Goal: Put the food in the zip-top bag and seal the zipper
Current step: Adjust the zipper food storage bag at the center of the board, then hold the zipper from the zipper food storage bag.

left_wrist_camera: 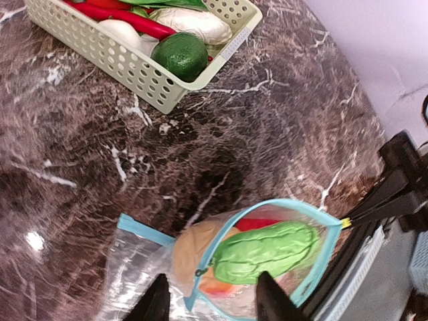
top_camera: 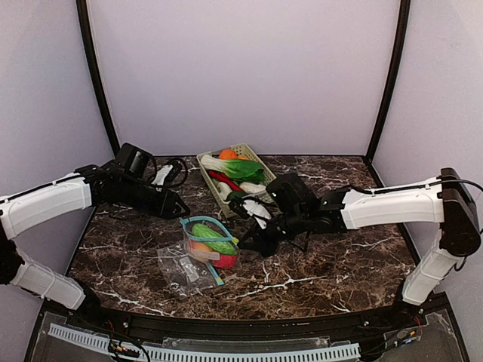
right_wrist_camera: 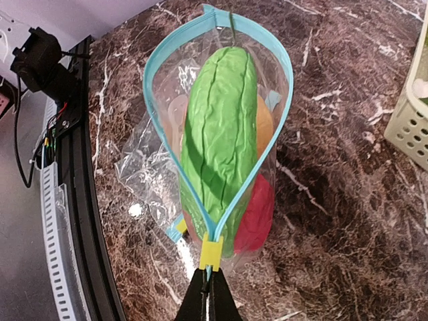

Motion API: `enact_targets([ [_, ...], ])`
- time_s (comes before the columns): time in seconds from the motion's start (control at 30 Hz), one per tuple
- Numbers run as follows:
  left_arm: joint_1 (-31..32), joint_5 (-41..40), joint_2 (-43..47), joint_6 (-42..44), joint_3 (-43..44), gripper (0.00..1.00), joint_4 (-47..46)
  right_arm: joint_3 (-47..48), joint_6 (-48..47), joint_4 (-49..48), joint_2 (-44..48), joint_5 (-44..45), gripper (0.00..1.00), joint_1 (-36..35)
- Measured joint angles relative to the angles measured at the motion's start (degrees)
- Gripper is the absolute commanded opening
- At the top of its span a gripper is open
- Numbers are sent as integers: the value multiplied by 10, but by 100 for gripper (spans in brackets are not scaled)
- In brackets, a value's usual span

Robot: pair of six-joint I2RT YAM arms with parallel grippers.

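Food first: a long green vegetable lies lengthwise inside the zip-top bag (right_wrist_camera: pixel 148 80), with a red apple (right_wrist_camera: pixel 257 214) and a peach-coloured piece (right_wrist_camera: pixel 266 124) tucked beneath, and the bag lies flat on the counter (top_camera: pixel 339 256) just in front of the basket (left_wrist_camera: pixel 134 73). More food sits in that basket: a chilli (left_wrist_camera: pixel 134 21), white radish (left_wrist_camera: pixel 194 23) and a round green fruit (left_wrist_camera: pixel 180 55). The bag's blue mouth gapes wide. Right hand (right_wrist_camera: pixel 207 277) is pressed together on the yellow slider (right_wrist_camera: pixel 211 254) at one end of the track, a proper pinch by the look of it. Left hand (left_wrist_camera: pixel 210 301) hovers at the opposite end with fingers spread on either side of the zipper, gripping nothing. Sealing looks like the step in hand. To do it well, the left should clamp its end so the bag cannot slide, then the right draws the slider straight along the track, low and steady, keeping the green vegetable clear of the closing lips.
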State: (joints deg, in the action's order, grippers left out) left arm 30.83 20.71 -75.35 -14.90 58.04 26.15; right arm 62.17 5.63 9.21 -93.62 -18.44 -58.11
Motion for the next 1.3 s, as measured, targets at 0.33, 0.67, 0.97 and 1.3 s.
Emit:
enact_targets([
  [0.33,24,14,157,55,-72,83,-30,-35,-13,-3,3,-57,0,0],
  [0.67,101,144,87,234,-62,78,-155,-61,-22,-26,42,-62,0,0],
  [0.97,156,214,-65,289,-28,60,-219,-79,-29,-37,50,-59,0,0],
  [1.3,163,256,-121,290,-9,49,-252,-87,-35,-60,71,-59,0,0],
])
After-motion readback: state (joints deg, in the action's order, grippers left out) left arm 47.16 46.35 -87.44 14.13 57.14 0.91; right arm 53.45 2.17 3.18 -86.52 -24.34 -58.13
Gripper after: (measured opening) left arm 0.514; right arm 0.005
